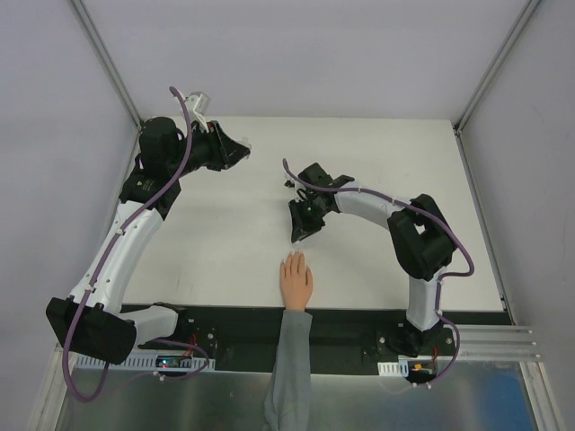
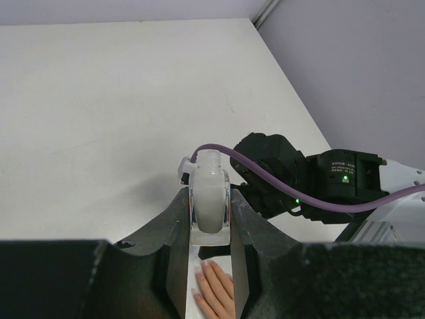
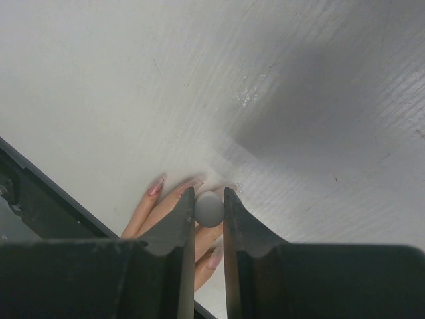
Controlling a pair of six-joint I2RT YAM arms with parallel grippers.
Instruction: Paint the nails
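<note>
Since, as we judged it, one arm had to steady the polish while the other painted, we counted a single white table (image 1: 404,153), two black-and-white arms (image 1: 135,238) and one peach mannequin hand (image 1: 296,280) at the near edge between their bases, where both could reach. The left gripper (image 2: 210,193) was clamped on the one small clear uncapped bottle (image 2: 210,207), well apart from the hand. The right gripper (image 3: 208,199) pinched one round white cap (image 3: 209,210) just over the fingertips, where three pinkish nails (image 3: 157,185) showed.
</note>
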